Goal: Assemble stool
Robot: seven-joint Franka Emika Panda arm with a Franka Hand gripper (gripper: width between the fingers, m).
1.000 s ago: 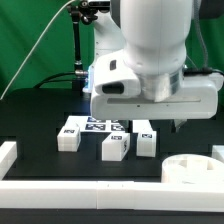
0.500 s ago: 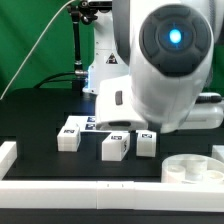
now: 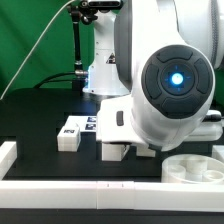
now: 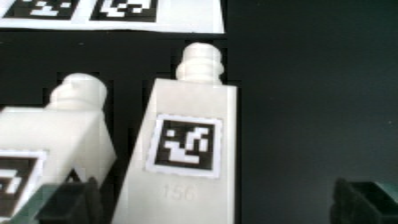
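Three short white stool legs lie side by side on the black table. In the wrist view the rightmost leg (image 4: 192, 140) shows a square tag and a peg at its far end. A second leg (image 4: 68, 125) lies beside it. My gripper (image 4: 222, 205) is open above the rightmost leg, whose near end lies between the dark fingertips (image 4: 71, 202), closer to one of them. In the exterior view one leg (image 3: 68, 133) is in plain sight and the other two are partly hidden behind the arm. The round white seat (image 3: 195, 170) lies at the exterior view's right.
The marker board (image 4: 107, 12) lies just beyond the legs and also shows in the exterior view (image 3: 90, 123). White border rails run along the front (image 3: 90, 192) and the exterior view's left (image 3: 8, 155). The arm's wrist hides the gripper in the exterior view.
The arm has tilted its wrist over the legs. Its wrist now hides part of the rightmost leg and part of the middle one. The legs and seat have not moved.
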